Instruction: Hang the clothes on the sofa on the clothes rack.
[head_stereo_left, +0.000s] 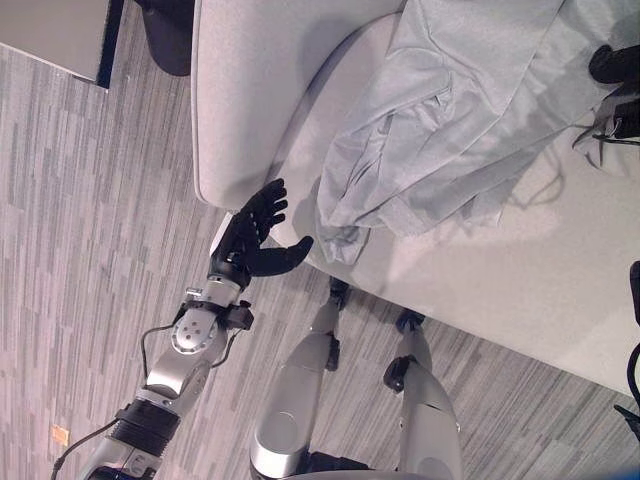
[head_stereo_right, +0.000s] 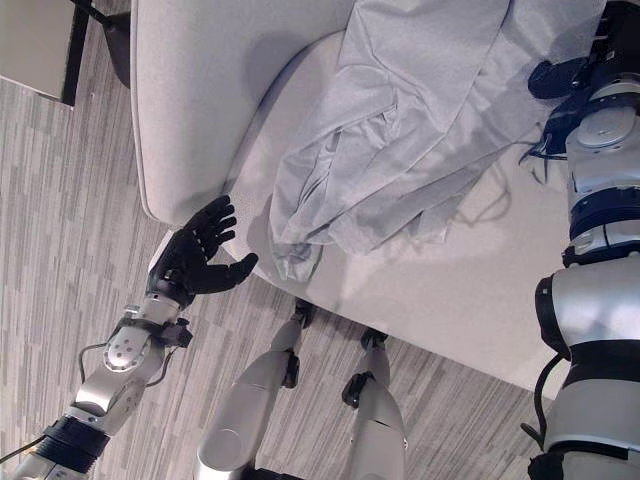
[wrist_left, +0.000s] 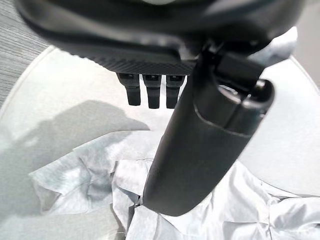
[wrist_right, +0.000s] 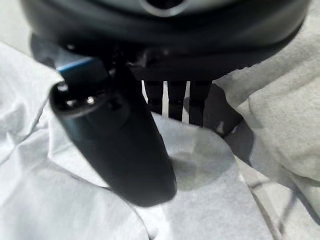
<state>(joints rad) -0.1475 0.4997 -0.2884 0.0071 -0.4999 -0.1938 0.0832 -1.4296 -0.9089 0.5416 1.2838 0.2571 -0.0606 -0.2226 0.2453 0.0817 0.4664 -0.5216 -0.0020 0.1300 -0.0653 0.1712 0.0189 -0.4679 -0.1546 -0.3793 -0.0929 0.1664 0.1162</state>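
Note:
A pale blue-grey garment (head_stereo_left: 440, 130) lies crumpled on the light grey sofa (head_stereo_left: 520, 270), its hem hanging near the seat's front edge. My left hand (head_stereo_left: 255, 235) hovers open beside the sofa's armrest (head_stereo_left: 240, 90), a short way from that hem and apart from it. In the left wrist view the cloth (wrist_left: 95, 180) lies past the straight fingers (wrist_left: 152, 92) and thumb. My right hand (head_stereo_right: 565, 75) is over the far part of the garment. In its wrist view its straight fingers (wrist_right: 175, 100) reach down to the fabric (wrist_right: 60, 200), open and gripping nothing.
Grey striped carpet (head_stereo_left: 90, 220) lies in front of the sofa. A beige panel (head_stereo_left: 50, 35) and a dark object (head_stereo_left: 170, 40) sit on the floor past the armrest. My right hand and arm show at the sofa's right edge.

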